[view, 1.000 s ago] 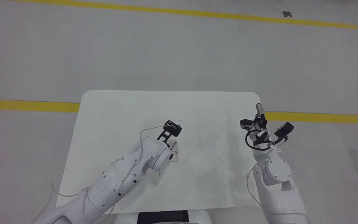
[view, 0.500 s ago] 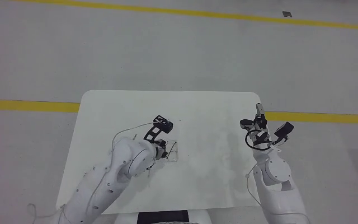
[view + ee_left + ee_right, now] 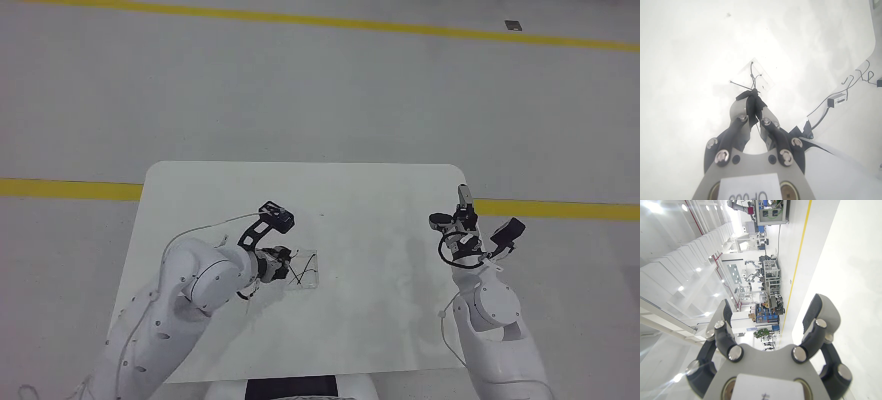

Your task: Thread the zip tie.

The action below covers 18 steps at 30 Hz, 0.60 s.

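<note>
One zip tie [image 3: 743, 86] pinched: left end effector [image 3: 754, 94] | right end effector [image 3: 771, 302] spread

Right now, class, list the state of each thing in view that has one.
Left tool, shut on the zip tie.
Right tool, open, empty.
Zip tie, pinched at one end, the rest over the plate.
Plate, flat on the table.

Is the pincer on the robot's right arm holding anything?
No, the right pincer stands wide open with nothing in it.
</note>
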### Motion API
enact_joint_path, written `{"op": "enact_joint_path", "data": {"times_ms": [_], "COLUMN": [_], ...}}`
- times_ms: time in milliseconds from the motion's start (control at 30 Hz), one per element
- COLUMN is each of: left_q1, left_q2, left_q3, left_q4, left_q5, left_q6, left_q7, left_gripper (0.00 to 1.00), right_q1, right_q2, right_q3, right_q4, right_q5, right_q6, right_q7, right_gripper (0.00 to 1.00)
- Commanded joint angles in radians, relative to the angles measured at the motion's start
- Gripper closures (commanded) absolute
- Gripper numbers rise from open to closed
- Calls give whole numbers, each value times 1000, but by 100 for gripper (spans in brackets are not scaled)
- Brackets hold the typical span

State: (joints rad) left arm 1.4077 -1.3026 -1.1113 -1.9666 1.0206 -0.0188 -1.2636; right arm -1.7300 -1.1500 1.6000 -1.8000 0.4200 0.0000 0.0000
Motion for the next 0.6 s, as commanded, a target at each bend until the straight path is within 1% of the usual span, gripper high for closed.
{"op": "enact_joint_path", "data": {"times_ms": [0, 33, 67, 100, 167, 200, 233, 300, 333, 367, 400, 433, 467, 500, 533, 567], "left_q1": [1, -6, -14, -20, -35, -41, -47, -58, -63, -68, -75, -85, -93, -105, -120, -135], "left_q2": [1, 3, 6, 8, 16, 21, 27, 36, 43, 50, 58, 70, 80, 91, 104, 123], "left_q3": [-11, -32, -63, -93, -170, -201, -241, -300, -324, -338, -343, -339, -337, -328, -312, -287], "left_q4": [20, 36, 51, 65, 104, 122, 149, 201, 241, 276, 308, 346, 380, 408, 422, 443], "left_q5": [-27, -49, -91, -147, -258, -304, -379, -503, -579, -634, -676, -741, -789, -839, -884, -938], "left_q6": [5, 9, 9, 4, -20, -39, -76, -138, -182, -212, -243, -285, -308, -321, -321, -321], "left_q7": [20, 22, 19, 8, -22, -39, -66, -116, -126, -126, -126, -126, -126, -126, -126, -126], "left_gripper": [100, 100, 100, 100, 100, 100, 100, 100, 100, 100, 100, 100, 100, 100, 100, 100], "right_q1": [0, 0, 0, 0, 0, 0, 0, 0, 0, 0, 0, 0, 0, 0, 0, 0], "right_q2": [0, 0, 0, 0, 0, 0, 0, 0, 0, 0, 0, 0, 0, 0, 0, 0], "right_q3": [0, 0, 0, 0, 0, 0, 0, 0, 0, 0, 0, 0, 0, 0, 0, 0], "right_q4": [0, 0, 0, 0, 0, 0, 0, 0, 0, 0, 0, 0, 0, 0, 0, 0], "right_q5": [0, 0, 0, 0, 0, 0, 0, 0, 0, 0, 0, 0, 0, 0, 0, 0], "right_q6": [0, 0, 0, 0, 0, 0, 0, 0, 0, 0, 0, 0, 0, 0, 0, 0], "right_q7": [0, 0, 0, 0, 0, 0, 0, 0, 0, 0, 0, 0, 0, 0, 0, 0], "right_gripper": [0, 0, 0, 0, 0, 0, 0, 0, 0, 0, 0, 0, 0, 0, 0, 0]}}
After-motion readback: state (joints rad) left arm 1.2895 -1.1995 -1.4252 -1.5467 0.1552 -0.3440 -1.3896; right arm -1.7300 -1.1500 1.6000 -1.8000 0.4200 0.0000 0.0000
